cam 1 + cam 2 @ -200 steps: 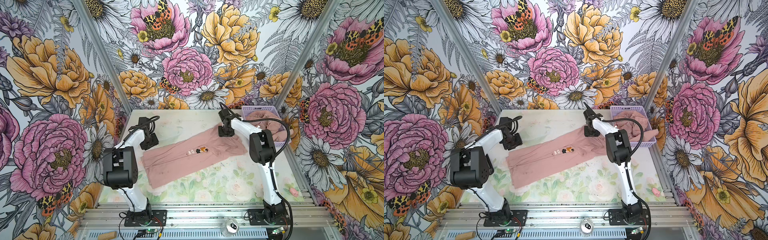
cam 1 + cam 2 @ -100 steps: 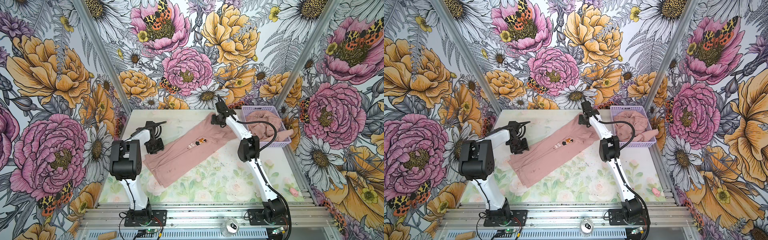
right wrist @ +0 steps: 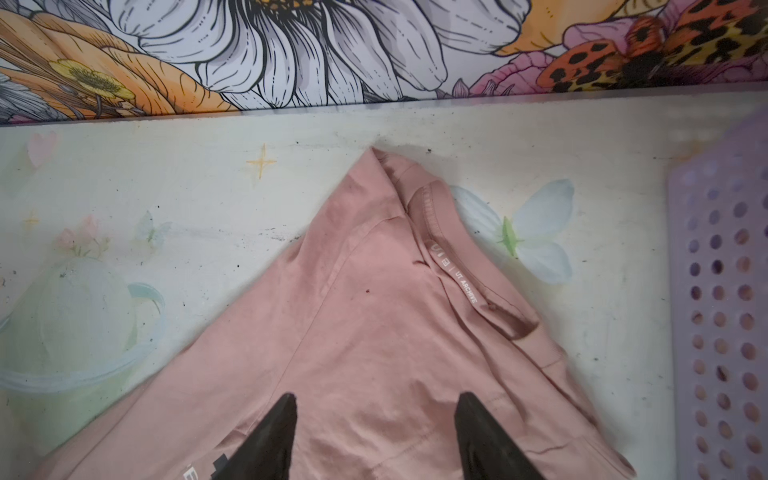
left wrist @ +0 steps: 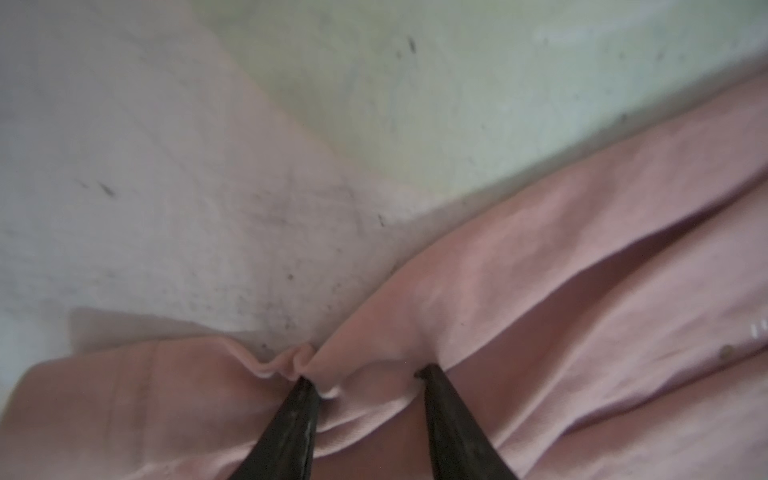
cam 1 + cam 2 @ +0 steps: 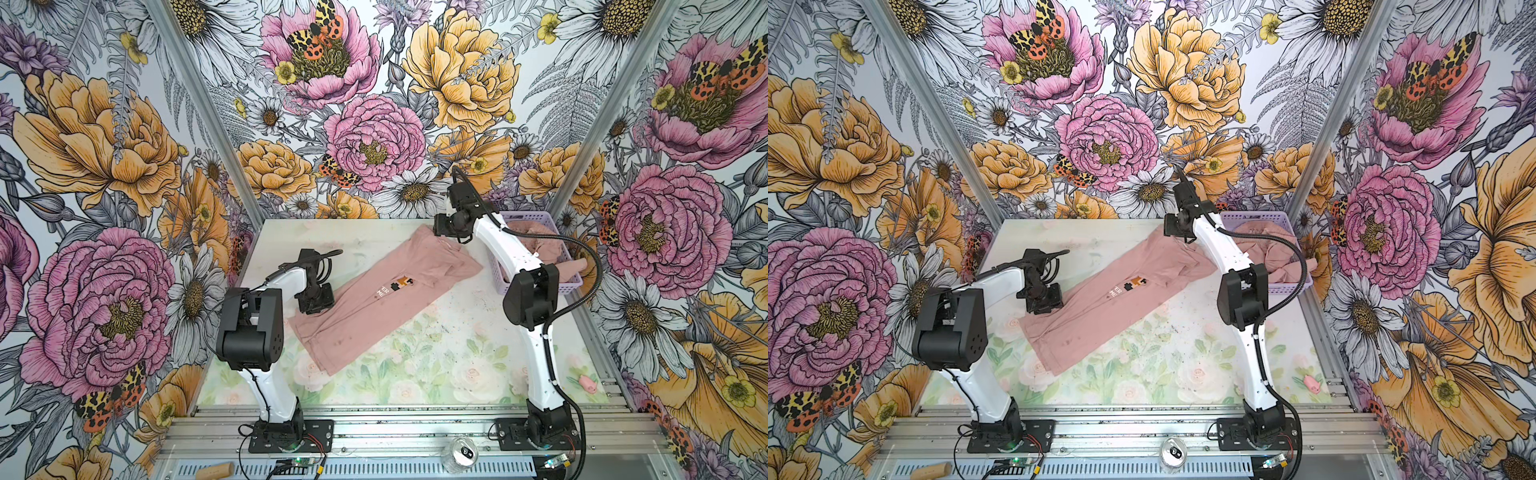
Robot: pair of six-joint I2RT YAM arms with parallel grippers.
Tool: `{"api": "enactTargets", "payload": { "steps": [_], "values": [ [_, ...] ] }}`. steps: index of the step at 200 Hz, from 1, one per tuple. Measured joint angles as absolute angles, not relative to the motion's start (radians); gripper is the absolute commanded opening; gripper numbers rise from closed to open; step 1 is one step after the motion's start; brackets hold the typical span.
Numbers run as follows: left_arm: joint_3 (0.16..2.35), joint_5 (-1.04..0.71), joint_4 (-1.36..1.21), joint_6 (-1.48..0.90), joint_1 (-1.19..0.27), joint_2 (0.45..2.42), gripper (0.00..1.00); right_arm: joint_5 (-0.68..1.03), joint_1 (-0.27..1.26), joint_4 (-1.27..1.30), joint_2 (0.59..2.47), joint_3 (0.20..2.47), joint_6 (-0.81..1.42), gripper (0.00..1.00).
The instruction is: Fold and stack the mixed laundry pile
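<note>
The left hand [image 4: 365, 374] pinches the shirt [image 5: 374, 291] hem, the right hand [image 3: 374, 401] is open above the collar; next, fold it.

t-shirt [image 5: 374, 299] on table [image 5: 436, 365], basket [image 5: 536, 218] right.

T-shirt [image 5: 365, 299] and basket [image 5: 569, 282] on table [image 5: 436, 365]
</note>
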State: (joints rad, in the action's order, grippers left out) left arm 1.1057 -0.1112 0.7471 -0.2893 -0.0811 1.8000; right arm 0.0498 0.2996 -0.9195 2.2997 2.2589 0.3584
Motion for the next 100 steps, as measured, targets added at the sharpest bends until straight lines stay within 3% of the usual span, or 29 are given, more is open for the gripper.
{"api": "enactTargets", "payload": {
  "steps": [46,100],
  "values": [
    [1.036,-0.153,0.746,-0.326,-0.158,1.748,0.42,0.058,0.3,-0.879,2.26,1.969,0.414,0.65],
    [0.933,-0.212,0.74,-0.411,-0.283,1.666,0.41,0.052,0.309,-0.866,2.258,1.838,0.501,0.65]
  ]
}}
